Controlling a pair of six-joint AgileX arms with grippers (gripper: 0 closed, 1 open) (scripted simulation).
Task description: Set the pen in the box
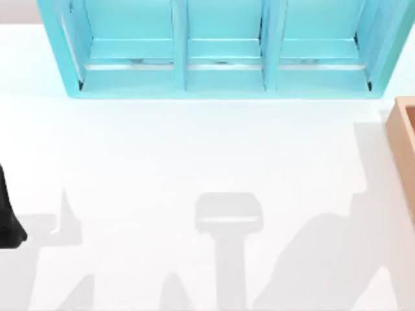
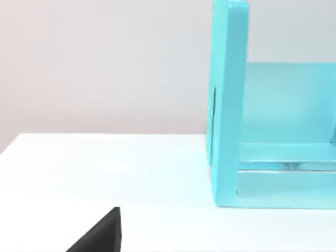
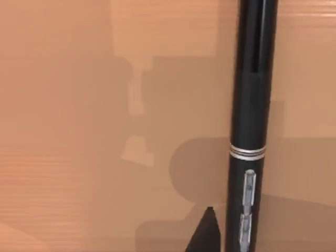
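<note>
The pen (image 3: pixel 251 121) lies close before the right wrist camera against the tan wooden surface of the box (image 3: pixel 79 131), its black barrel running the height of that view, with a thin silver ring and a grey clip along its lower part. A small black tip of the right gripper (image 3: pixel 206 233) pokes in just beside the pen's lower end; whether it is clamped on the pen or has let go I cannot tell, and whether the pen rests on the wood or hangs above it I cannot tell either. The pen and the gripper throw blocky shadows across the wood. In the top view a corner of the box (image 1: pixel 403 139) shows at the right edge of the white table (image 1: pixel 194 162), below the right end of the teal shelf (image 1: pixel 224 71) that runs along the far side with its three compartments. The left arm (image 1: pixel 8 220) sits parked at the table's left edge as a dark shape. Its wrist camera looks across the table at the shelf's end wall (image 2: pixel 228 105), with a black gripper part (image 2: pixel 100 233) in the corner; its grip state cannot be told.
</note>
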